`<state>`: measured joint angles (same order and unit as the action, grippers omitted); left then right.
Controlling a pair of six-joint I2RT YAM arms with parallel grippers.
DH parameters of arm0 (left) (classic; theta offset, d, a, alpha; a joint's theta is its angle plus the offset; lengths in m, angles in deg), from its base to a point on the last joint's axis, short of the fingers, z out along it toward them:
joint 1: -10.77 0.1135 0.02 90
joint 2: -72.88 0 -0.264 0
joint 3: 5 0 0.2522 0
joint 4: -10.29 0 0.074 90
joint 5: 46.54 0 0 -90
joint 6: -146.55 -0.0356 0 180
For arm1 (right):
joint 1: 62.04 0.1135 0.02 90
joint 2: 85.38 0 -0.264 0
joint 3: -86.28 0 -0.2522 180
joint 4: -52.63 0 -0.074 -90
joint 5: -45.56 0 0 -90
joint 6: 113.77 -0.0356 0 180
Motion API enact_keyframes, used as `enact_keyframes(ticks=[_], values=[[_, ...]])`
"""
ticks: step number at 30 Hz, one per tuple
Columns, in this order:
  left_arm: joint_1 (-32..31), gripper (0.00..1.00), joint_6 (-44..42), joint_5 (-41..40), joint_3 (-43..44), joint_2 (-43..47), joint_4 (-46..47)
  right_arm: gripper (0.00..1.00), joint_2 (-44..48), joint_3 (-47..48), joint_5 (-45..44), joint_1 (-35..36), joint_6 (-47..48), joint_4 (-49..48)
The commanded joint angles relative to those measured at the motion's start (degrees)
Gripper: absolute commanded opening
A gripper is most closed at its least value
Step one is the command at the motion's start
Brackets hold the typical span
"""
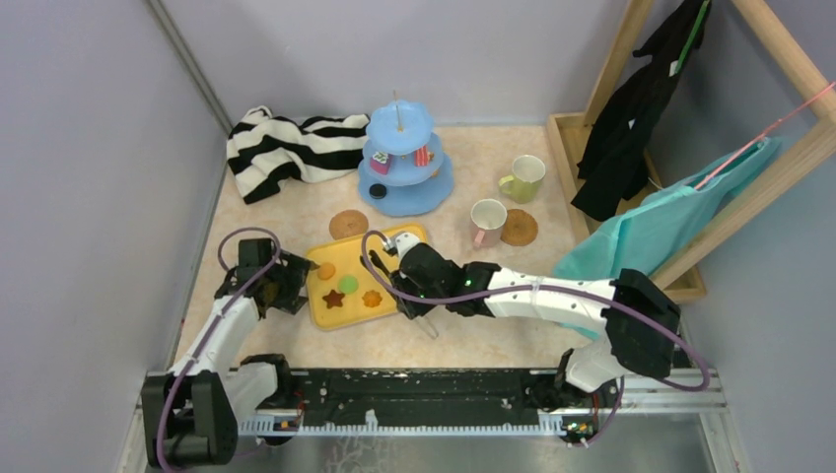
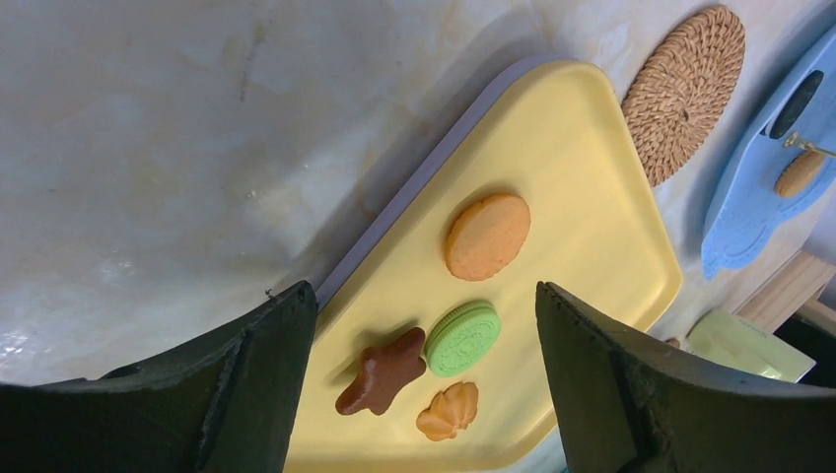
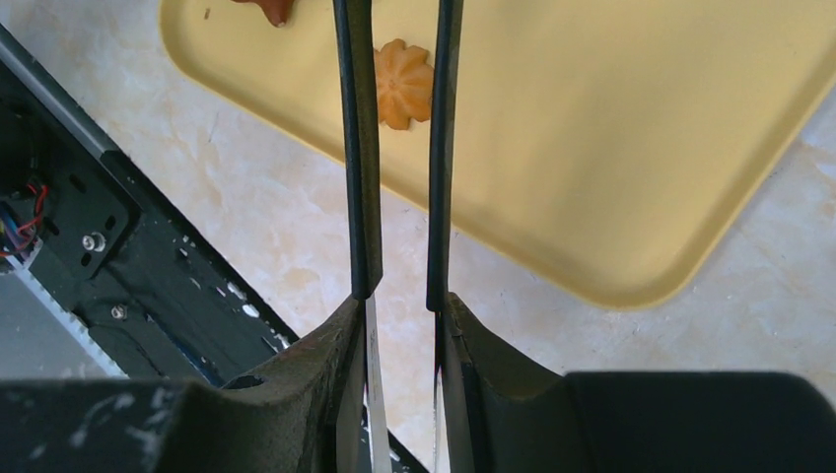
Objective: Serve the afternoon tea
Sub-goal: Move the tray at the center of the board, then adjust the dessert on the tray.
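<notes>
Overhead cam plus two close wrist cams, shared yellow tray (image 1: 417,236).

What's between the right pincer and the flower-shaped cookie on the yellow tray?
Nothing visible. In the right wrist view, the right pincer holds tong-like black blades that frame the flower-shaped cookie, with only bare yellow tray around it. The star cookie and green cookie lie off to the side, outside the blades.
</notes>
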<state>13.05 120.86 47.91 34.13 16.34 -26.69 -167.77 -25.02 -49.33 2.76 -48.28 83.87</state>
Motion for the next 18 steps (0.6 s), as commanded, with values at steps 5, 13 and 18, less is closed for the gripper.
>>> enact_keyframes(ticks=[5,13,18], values=[[-1.92,0.88,-1.45,-3.83,3.48,2.75,1.66,0.31,-4.58,7.23,-0.76,1.83,3.38,4.19],[-1.93,0.91,-11.10,-11.81,7.37,8.98,0.37,0.32,-11.70,14.84,0.51,2.20,5.85,9.96],[-1.96,0.92,-15.18,-15.37,9.63,11.53,1.06,0.32,-17.59,18.61,1.84,2.18,6.14,12.27]])
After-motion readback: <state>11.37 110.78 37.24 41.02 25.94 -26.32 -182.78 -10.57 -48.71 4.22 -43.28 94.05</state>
